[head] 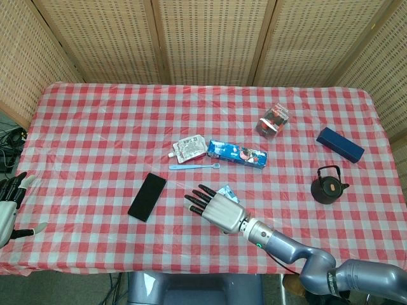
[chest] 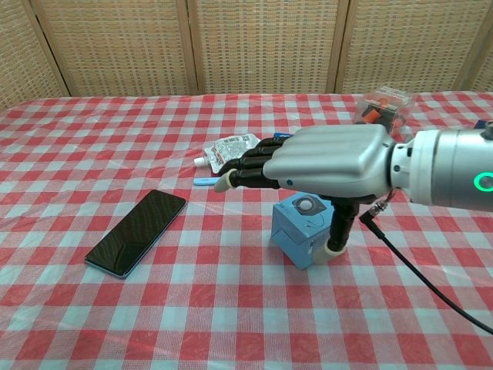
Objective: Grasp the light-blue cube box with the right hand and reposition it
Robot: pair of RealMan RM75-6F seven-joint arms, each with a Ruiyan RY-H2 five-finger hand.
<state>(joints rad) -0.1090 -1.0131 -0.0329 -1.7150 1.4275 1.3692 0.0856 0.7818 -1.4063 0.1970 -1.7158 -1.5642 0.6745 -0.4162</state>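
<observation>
Light-blue cube box (chest: 302,228) sits on desk (head: 95,127) directly under right robot hand (chest: 323,166), mostly hidden in head view. Robot hand open, fingers extended flat over box, thumb down beside its right face, apparently lined up for a top grasp. Phone (chest: 136,231) lies beyond the fingertips; toothbrush (head: 194,166) and Oreo box (head: 236,154) lie behind. Left robot hand (head: 7,206) open, idle at desk edge.

Phone (head: 147,196) lies left of box (chest: 302,228); kettle (head: 329,186) far right.

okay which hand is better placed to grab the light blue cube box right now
Right. The right hand hovers directly over the light-blue cube box, thumb beside it, while the left hand sits at the table's left edge.
</observation>
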